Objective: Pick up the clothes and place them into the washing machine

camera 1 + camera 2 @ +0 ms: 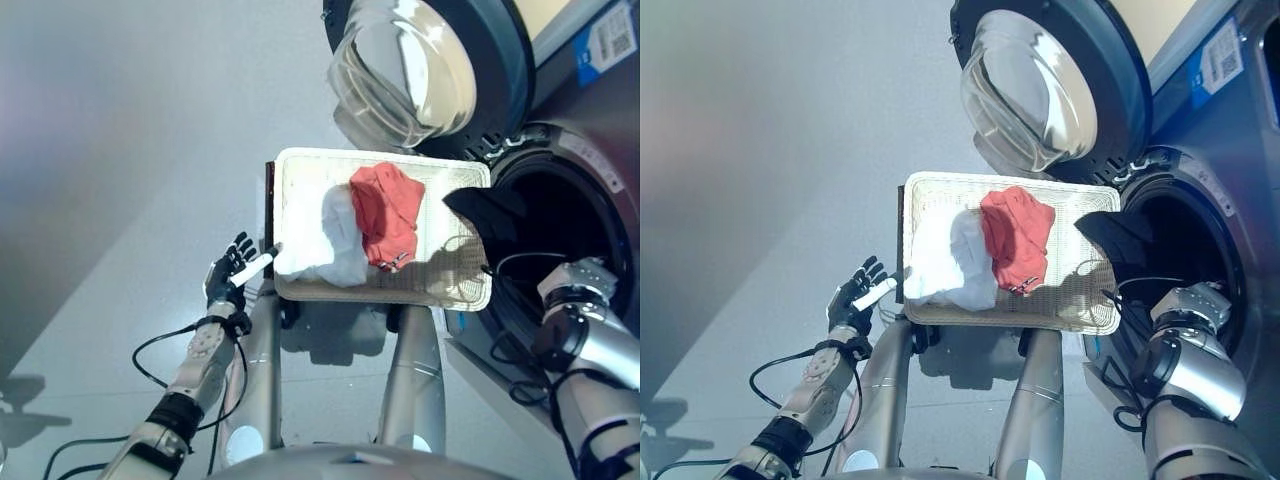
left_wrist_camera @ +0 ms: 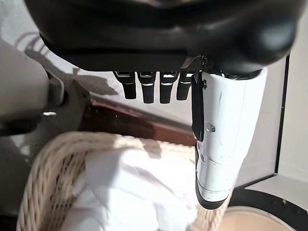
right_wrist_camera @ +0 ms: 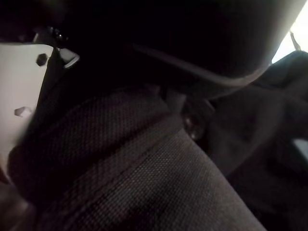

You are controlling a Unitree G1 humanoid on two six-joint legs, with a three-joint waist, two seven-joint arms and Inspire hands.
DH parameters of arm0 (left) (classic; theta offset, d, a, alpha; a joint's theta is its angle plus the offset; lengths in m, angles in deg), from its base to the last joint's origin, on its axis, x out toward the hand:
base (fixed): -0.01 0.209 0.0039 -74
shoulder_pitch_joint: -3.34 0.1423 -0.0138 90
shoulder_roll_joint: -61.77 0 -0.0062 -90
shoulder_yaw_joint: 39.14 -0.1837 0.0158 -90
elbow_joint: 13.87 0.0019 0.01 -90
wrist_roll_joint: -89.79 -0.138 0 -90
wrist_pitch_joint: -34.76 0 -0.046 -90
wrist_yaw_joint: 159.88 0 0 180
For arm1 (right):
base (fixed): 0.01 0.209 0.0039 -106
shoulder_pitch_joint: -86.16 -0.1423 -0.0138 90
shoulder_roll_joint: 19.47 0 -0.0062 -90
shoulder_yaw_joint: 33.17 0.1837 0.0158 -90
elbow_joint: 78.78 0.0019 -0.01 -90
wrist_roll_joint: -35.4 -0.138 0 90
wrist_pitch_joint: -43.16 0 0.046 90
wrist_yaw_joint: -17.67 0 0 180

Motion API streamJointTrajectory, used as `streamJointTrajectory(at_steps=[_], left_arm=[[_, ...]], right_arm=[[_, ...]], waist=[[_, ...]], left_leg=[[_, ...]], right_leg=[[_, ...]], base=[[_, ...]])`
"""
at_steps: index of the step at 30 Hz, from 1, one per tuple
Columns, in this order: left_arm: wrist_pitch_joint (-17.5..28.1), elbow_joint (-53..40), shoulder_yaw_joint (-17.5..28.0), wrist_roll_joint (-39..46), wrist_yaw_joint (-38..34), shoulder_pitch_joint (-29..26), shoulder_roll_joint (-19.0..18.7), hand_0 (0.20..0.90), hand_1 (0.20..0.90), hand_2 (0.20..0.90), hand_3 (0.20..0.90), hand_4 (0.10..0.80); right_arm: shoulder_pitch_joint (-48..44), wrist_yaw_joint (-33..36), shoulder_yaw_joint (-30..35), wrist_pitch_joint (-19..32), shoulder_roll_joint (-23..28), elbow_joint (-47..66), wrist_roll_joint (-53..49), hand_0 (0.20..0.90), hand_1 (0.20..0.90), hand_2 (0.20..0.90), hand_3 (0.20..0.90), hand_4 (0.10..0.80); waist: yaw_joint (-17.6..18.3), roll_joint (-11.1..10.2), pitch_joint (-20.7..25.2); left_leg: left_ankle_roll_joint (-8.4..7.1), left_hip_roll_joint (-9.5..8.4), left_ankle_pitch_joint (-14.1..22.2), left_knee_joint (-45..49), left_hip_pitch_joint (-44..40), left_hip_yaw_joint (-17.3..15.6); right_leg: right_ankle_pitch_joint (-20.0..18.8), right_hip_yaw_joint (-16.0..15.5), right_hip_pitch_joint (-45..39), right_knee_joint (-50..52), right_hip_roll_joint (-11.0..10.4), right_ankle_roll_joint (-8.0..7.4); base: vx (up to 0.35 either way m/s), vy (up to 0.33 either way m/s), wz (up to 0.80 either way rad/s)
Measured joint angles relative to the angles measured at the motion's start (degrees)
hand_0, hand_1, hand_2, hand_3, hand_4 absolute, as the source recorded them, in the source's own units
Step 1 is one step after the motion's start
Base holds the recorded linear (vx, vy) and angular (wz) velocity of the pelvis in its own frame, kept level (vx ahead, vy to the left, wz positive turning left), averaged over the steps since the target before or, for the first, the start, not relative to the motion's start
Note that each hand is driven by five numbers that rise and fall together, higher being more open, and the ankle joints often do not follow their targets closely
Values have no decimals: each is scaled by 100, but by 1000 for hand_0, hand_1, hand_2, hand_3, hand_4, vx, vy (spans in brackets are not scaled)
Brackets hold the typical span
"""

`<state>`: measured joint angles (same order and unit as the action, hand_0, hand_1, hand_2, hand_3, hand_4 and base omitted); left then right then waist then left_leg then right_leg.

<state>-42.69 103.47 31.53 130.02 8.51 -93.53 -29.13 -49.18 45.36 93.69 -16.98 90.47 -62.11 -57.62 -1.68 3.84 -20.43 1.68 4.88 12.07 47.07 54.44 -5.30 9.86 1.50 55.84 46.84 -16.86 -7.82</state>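
We see one big washing machine [image 1: 590, 200] with its round door [image 1: 430, 60] swung wide open, and right beside its dark hole sits one pale woven basket [image 1: 455, 290]. Our right hand [image 3: 29, 91] is at the mouth of the machine with one black garment [image 1: 485, 215] pressed all around it, partly over the basket's edge and partly inside the hole; we cannot tell how its fingers are set, because the dark cloth hides them. So this piece looks almost in, and the next push goes deeper into the machine, away from the basket. Two more clothes lie in the basket: one white garment [image 1: 325, 240] at the end far from the machine, and one red garment [image 1: 388, 215] in the middle, lying long across the basket. Our left hand [image 1: 228, 275] hangs just outside the basket's far end, nearest the white one, fingers straight and holding nothing.
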Motion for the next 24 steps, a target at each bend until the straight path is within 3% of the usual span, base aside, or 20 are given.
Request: streamJointTrajectory(at_steps=[7,8,9,10,24], left_arm=[[-1,-32,-1,1,-15,10,-69,900,900,900,900,800],[3,-32,2,1,-19,9,-76,900,900,900,900,800],[18,-32,4,1,-22,3,-76,900,900,900,900,800],[25,-32,4,1,-20,-8,-75,900,900,900,900,800],[57,20,16,-110,26,-63,-69,900,900,900,900,800]], right_arm=[[-83,77,-121,-9,118,23,359,200,200,200,200,300],[-91,30,-223,-15,121,73,448,313,313,313,313,380],[-93,-65,-382,-34,121,77,572,782,782,782,782,716],[-88,-123,-453,-57,121,76,646,900,900,900,900,800],[188,-584,-1489,-748,251,37,2359,900,900,900,900,800]], waist=[[27,4,-2],[59,4,-2],[82,10,-5],[88,10,-5],[96,114,-35]], left_leg=[[123,-13,198,265,114,-207],[149,-12,217,282,115,-272],[161,-11,229,293,113,-309],[165,-11,238,299,111,-324],[170,-13,262,374,77,-299]], right_leg=[[-16,234,146,24,-10,-136],[-34,279,177,26,0,-169],[-45,330,193,19,-2,-188],[-47,351,198,15,-4,-192],[-63,383,156,104,-5,-217]], base=[[-14,16,-10],[-22,10,-21],[-23,-3,-13],[-15,-13,-12],[-2,-4,0]])
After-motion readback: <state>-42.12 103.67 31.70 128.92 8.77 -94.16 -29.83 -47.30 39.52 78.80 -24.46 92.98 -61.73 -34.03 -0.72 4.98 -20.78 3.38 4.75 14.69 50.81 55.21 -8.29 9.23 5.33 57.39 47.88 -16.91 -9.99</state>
